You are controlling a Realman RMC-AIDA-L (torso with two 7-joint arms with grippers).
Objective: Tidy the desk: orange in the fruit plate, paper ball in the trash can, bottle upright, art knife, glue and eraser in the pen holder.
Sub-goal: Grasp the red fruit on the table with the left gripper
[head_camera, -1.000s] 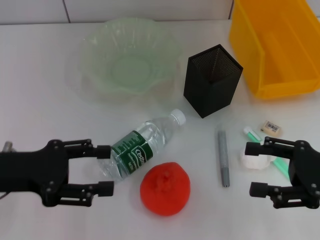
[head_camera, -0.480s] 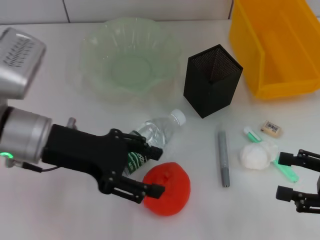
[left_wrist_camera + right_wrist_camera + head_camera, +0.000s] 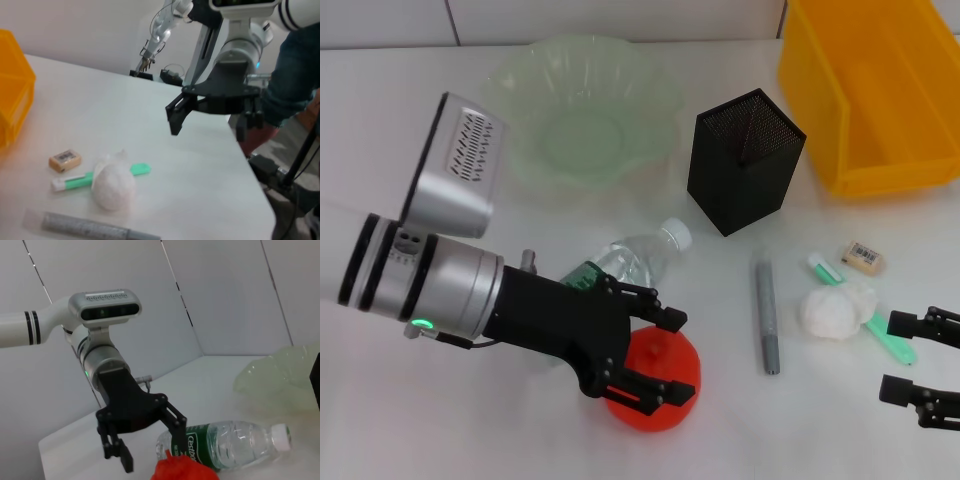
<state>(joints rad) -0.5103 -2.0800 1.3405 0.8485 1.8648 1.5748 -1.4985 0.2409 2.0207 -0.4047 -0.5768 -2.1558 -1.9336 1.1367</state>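
Note:
The red-orange orange (image 3: 658, 368) (image 3: 183, 471) sits at the table's front. My left gripper (image 3: 674, 356) (image 3: 150, 446) is open, with its fingers above the fruit. Just behind it the bottle (image 3: 632, 258) (image 3: 235, 441) lies on its side, partly hidden by that arm. My right gripper (image 3: 896, 356) (image 3: 209, 125) hangs open at the front right, near the white paper ball (image 3: 830, 312) (image 3: 114, 184). The paper ball rests on the mint-green glue (image 3: 892, 338) (image 3: 80, 180). The eraser (image 3: 864, 257) (image 3: 65, 160) and the grey art knife (image 3: 766, 315) (image 3: 90, 228) lie close by.
The pale-green fruit plate (image 3: 520, 90) (image 3: 280, 377) stands at the back. The black mesh pen holder (image 3: 745, 165) is in the middle. The yellow trash can (image 3: 880, 170) (image 3: 12, 95) fills the back right corner.
My left arm has swung right and forward, bringing its open fingers from beside the bottle to above the orange. The right gripper has drawn back from the paper ball toward the right edge.

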